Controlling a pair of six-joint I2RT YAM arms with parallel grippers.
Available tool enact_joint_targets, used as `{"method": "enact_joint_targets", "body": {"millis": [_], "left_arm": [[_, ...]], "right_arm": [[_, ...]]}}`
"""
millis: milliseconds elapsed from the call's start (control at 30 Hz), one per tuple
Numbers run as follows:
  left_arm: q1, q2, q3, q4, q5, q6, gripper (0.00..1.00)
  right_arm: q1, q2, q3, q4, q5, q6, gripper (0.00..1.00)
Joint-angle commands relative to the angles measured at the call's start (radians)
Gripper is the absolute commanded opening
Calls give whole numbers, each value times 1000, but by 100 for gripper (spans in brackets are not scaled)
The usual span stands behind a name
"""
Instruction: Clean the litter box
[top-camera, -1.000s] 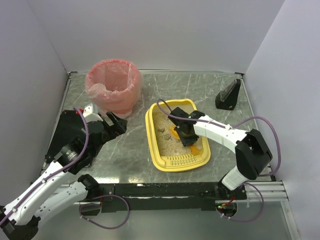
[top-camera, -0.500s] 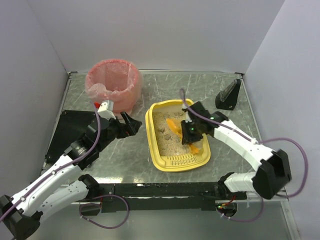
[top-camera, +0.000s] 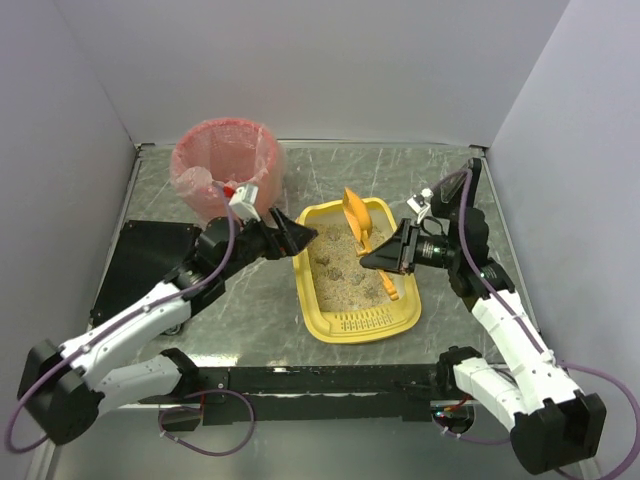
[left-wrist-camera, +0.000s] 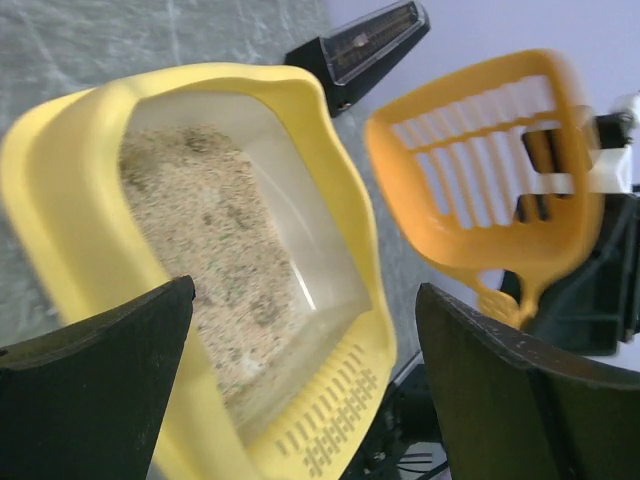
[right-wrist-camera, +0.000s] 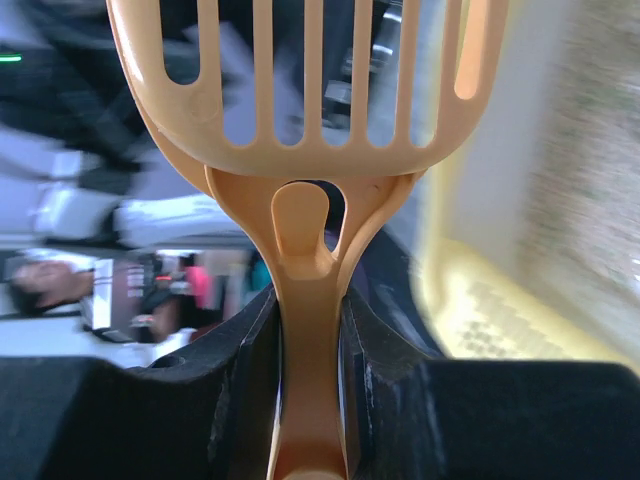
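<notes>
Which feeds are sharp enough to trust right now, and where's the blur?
Top external: sharp, evenly lit, litter box and scoop clear. Left wrist: mildly soft, box rim smeared. Right wrist: scoop handle crisp, everything behind it streaked by motion blur.

- The litter box (top-camera: 302, 262) lies near the middle of the desk (top-camera: 330, 170), its slotted lip toward the arms, with litter (top-camera: 340, 270) in it.
- The basket (top-camera: 225, 170) stands behind it to the left.
- A mat (top-camera: 135, 265) lies at the desk's left edge, before the basket.
- A stand (left-wrist-camera: 370, 40) sits behind the box to the right.
- The scoop (top-camera: 356, 213), in the right gripper (top-camera: 372, 258), hangs above the box's far end.
- The left gripper (top-camera: 303, 238) is between basket and box.
</notes>
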Motion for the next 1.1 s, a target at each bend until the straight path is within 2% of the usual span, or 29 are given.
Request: {"method": "enact_joint_targets", "body": {"millis": [0,33,67,100,133,233,333,467,500,567,600,667,767,867,933,967,1000,1033,1067], "left_arm": [[-5,103,58,282,124,-135,97],[-7,140,56,328,180,-150,97],[-10,157,58,418,200,-166,97],[-11,192,62,490,243,-187,97],[-15,209,67,514,257,-210,97],[-31,263,81,606,300,-226,98],[-59,300,124,578,291,-198,97],[-87,328,159,558,284,-181,81],[-91,328,151,573,284,-190,71],[-94,326,144,600,270,-201,62],[-96,323,138,603,264,-210,52],[-103,311,130,594,230,-221,47],[-123,302,128,580,182,-209,44],[-130,306,136,574,178,-206,34],[-133,308,136,584,172,-215,22],[-133,314,141,580,161,-220,16],[-133,315,147,546,150,-226,1],[-133,315,154,520,142,-224,1],[-134,314,164,500,136,-220,1]], "right_arm": [[-33,-49,-59,409,-205,334,12],[-33,-51,-81,475,-217,450,12],[-37,-51,-128,645,-227,519,11],[-37,-51,-179,832,-213,659,10],[-37,-46,-194,895,-214,764,11],[-38,-23,-216,1012,-233,848,10],[-38,-30,-225,1051,-227,880,10],[-38,-30,-230,1144,-207,954,10],[-38,-27,-228,1158,-211,963,9],[-37,-25,-228,1179,-219,983,9],[-37,-25,-231,1186,-224,988,9],[-37,-31,-239,1184,-230,998,9],[-37,-30,-248,1187,-245,1006,10],[-38,-25,-263,1196,-250,1015,13],[-38,-30,-263,1169,-256,992,15],[-37,-36,-259,1146,-254,979,20],[-38,-42,-251,1071,-263,922,27],[-37,-46,-241,990,-267,870,36],[-37,-62,-201,894,-267,798,49]]}}
